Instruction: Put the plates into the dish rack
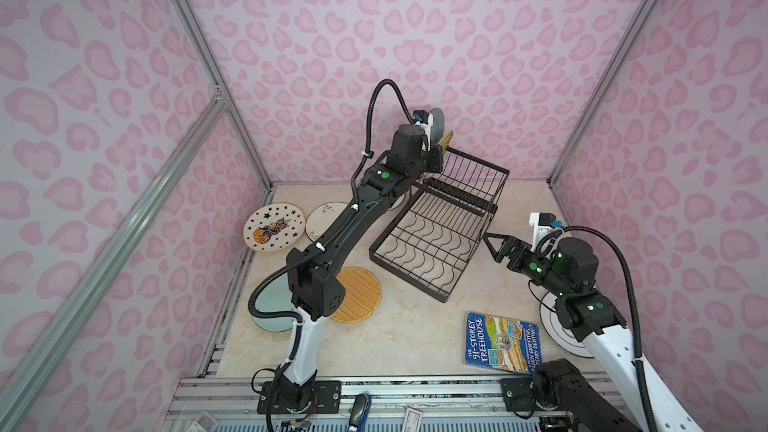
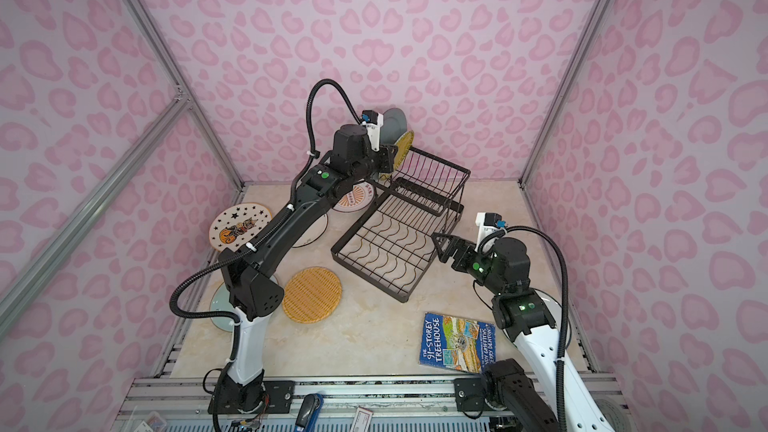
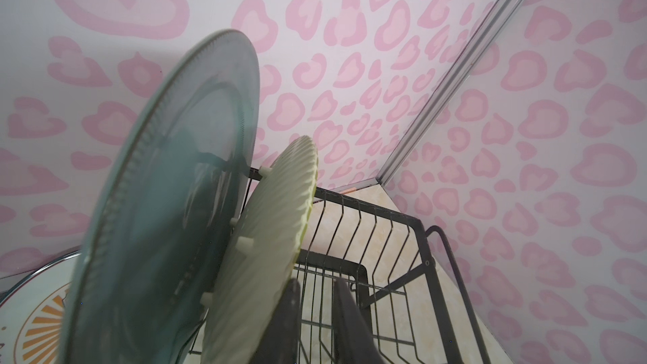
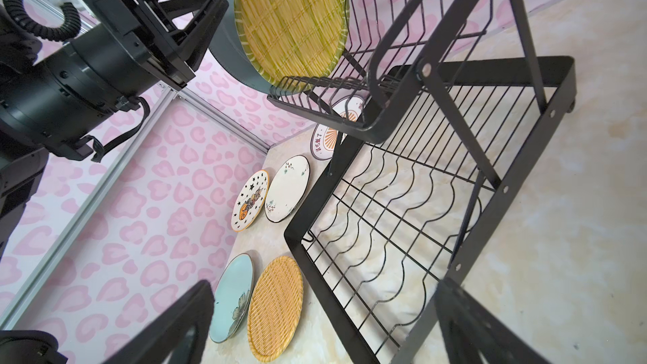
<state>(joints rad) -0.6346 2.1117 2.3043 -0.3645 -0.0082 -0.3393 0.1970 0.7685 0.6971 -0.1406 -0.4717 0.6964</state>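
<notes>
The dish rack (image 1: 399, 271) is sitting on the surface (image 1: 399, 338) between the two sets of fingers. Its raised basket is lying just ahead of the left fingers (image 3: 289, 320), and its flat tray just ahead of the right fingers (image 4: 182, 323). The teal-grey plate (image 3: 168, 187) and the yellow plate (image 3: 266, 239) are standing on edge in the basket, just beside the left fingers. Those fingers are hovering nearly together, with a narrow gap pinching nothing. The orange plate (image 1: 359, 295) is lying flat, well behind them. The right fingers are hanging spread wide, gripping nothing.
</notes>
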